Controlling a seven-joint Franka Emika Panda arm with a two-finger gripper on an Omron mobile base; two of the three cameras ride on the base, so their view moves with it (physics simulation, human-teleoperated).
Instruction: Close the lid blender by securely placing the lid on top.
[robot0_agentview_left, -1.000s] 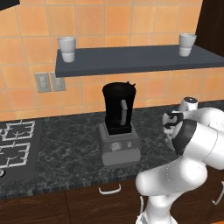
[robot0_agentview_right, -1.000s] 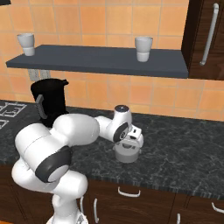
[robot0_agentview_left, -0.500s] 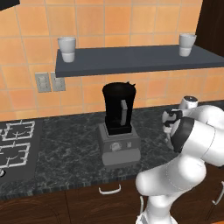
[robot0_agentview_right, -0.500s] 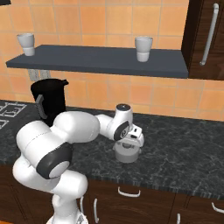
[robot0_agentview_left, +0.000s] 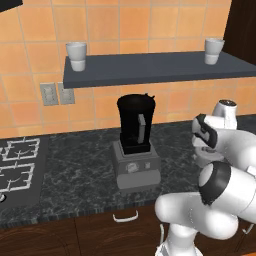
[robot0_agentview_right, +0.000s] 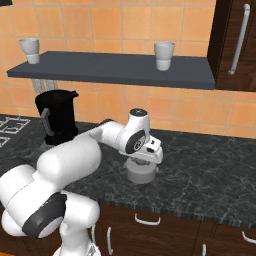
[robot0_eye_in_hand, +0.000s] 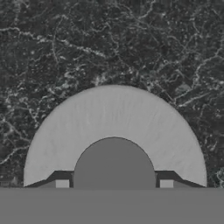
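Hand higher over lid (robot0_agentview_right: 140, 173), jaws hidden.

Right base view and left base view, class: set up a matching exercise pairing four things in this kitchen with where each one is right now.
Things:
1. tall black blender jar
2. small round light-grey lid
3. white cup
4. two-finger gripper

Places:
A. on the dark wall shelf
B. directly above the lid
C. on the boxy grey base
D. on the dark speckled counter, right of the blender

Pairs: 1-C, 2-D, 3-A, 4-B
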